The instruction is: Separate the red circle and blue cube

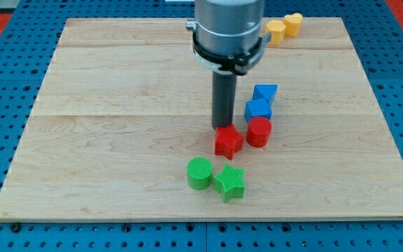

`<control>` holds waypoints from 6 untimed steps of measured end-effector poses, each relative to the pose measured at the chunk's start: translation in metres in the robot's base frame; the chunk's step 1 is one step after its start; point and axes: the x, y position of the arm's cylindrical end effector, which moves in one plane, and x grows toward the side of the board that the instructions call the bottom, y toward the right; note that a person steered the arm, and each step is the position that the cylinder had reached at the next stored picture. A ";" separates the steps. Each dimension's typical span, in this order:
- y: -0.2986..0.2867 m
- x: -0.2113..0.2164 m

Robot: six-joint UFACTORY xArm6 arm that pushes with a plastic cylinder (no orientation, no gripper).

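The red circle (259, 131) stands right of the board's centre, touching the blue cube (257, 109) just above it. My tip (222, 128) is at the top edge of a red star (228, 142), to the left of the red circle and the blue cube, a small gap away from both. A second blue block (264, 92), triangular, sits just above the cube.
A green circle (200, 173) and a green star (229, 183) sit together below the red star. Two yellow blocks (284, 27) lie at the board's top edge. The wooden board (103, 140) rests on a blue pegboard.
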 end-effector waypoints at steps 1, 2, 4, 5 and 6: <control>0.029 0.002; 0.046 -0.008; 0.052 -0.042; 0.051 -0.053; 0.051 -0.072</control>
